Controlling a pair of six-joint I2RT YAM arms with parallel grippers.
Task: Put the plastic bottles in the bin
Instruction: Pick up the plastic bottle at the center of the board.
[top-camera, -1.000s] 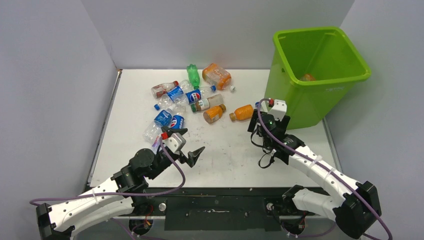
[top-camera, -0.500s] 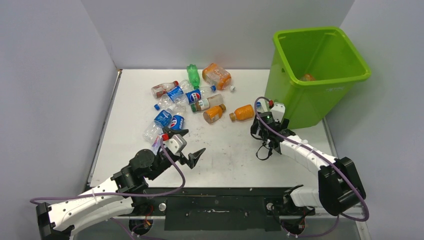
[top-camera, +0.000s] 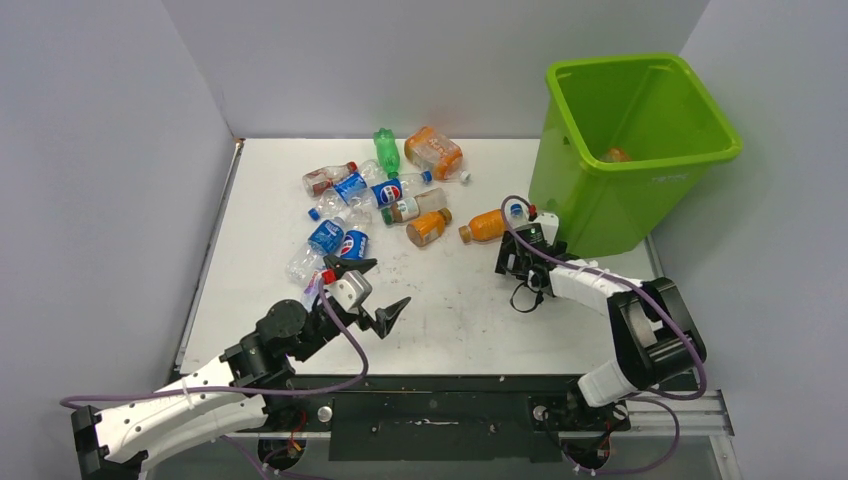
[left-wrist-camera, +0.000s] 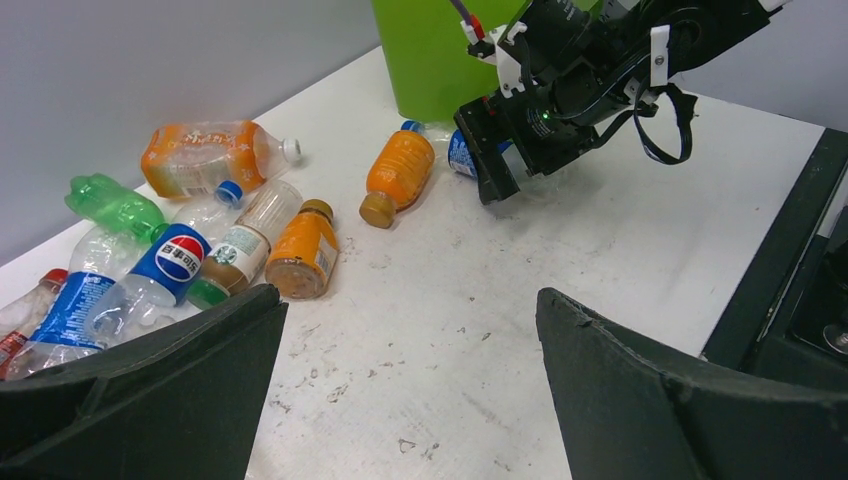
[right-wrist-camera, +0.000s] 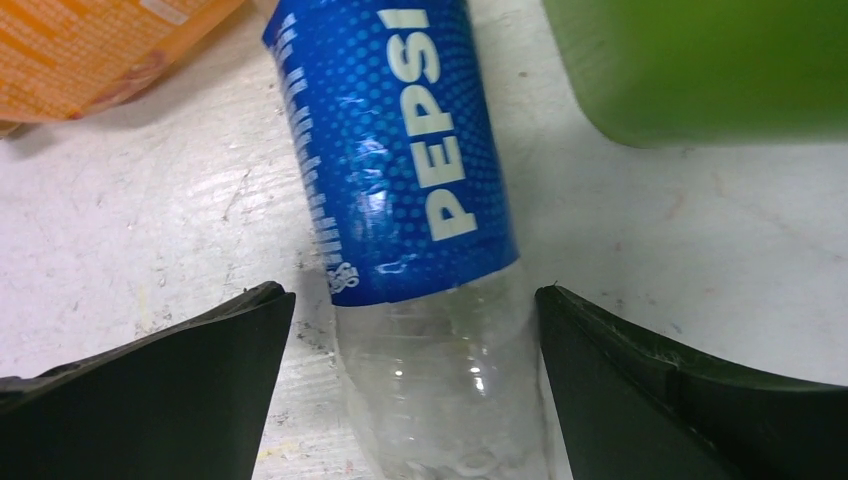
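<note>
A lab rig: grey partitions (top-camera: 100, 150) enclose a white table (top-camera: 450, 310).

free: mid table (top-camera: 450, 300) | blocked: bin (top-camera: 590, 205) just beside Pepsi bottle (right-wrist-camera: 400, 170)

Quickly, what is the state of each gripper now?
Left gripper: open, holding nothing.
Right gripper: open, jaws on either side of a Pepsi bottle, not closed on it.

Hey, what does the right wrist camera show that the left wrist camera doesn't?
Only the right wrist: the Pepsi bottle with its label up close, lying between the fingers of the open right end effector. Only the left wrist: the bottle pile with the green bottle, and the open left end effector. Both: the orange bottle, the bin, the table.
</note>
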